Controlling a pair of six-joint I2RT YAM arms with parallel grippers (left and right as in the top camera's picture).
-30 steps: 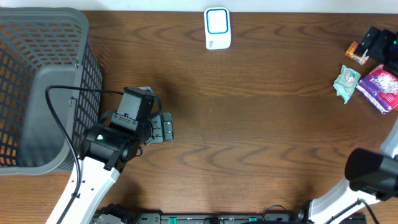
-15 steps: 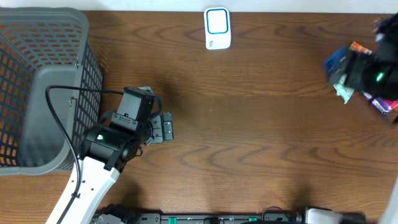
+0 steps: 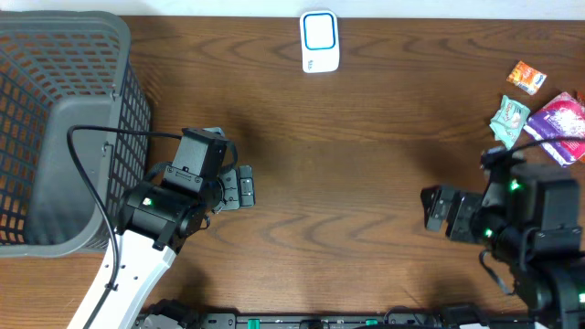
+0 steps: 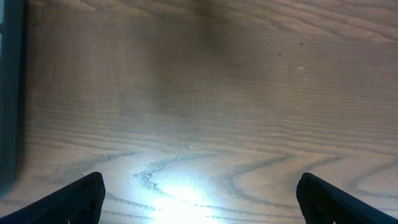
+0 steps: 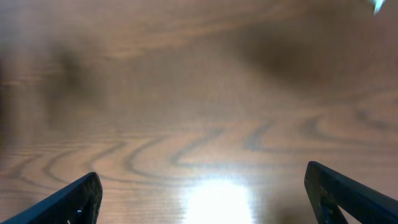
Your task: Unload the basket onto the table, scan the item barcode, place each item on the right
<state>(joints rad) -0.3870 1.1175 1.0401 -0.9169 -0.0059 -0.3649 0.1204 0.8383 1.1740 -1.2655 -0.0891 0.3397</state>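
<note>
The wood-grain table (image 3: 366, 174) is smooth and glossy; the grey basket (image 3: 27, 91) looks plastic.

The tabletop (image 3: 366, 164) was dark brown with wavy wood grain, and the basket (image 3: 55, 137) was grey in an open grid mesh. The small device (image 3: 320, 41) was white with a blue-edged panel. There was an orange packet (image 3: 527, 77), a pale green packet (image 3: 508, 120) and a magenta-and-white packet (image 3: 559, 123).

A basket (image 3: 55, 119) stands at the left end of the worktop (image 3: 366, 155). The scanner (image 3: 319, 41) lies at the far edge, about midway along. In the far right corner, the rear packet (image 3: 526, 77) lies behind the left packet (image 3: 508, 120) and the right packet (image 3: 559, 126), which lie just beside each other. The left gripper (image 3: 243, 187) is just right of the basket. The right gripper (image 3: 435, 208) is nearer than the packets and left of them.
</note>
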